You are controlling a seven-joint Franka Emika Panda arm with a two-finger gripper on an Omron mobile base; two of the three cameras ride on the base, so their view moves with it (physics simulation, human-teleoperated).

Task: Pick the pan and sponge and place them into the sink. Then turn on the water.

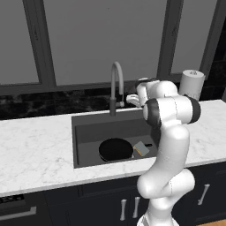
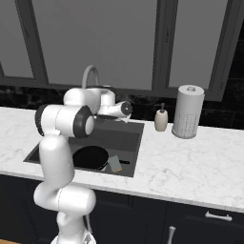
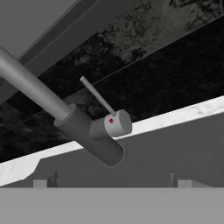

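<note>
- Round black frying pan [image 1: 115,149]: on the floor of the dark grey rectangular sink [image 1: 88,132].
- Grey-topped, yellow-based sponge [image 1: 141,148]: at the pan's 3 o'clock, just beside it.
- My gripper [image 1: 130,99]: at the arched grey faucet's [image 1: 115,84] 3 o'clock; whether its fingers are spread, I cannot tell.

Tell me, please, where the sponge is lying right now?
The sponge lies inside the sink, at the front right of the basin beside the pan; in the right base view it sits just right of the pan.

Black pan [image 1: 115,149], grey-and-yellow sponge [image 1: 141,148], dark grey sink [image 1: 88,132], white marble counter [image 1: 35,150], grey faucet [image 1: 115,86]
</note>
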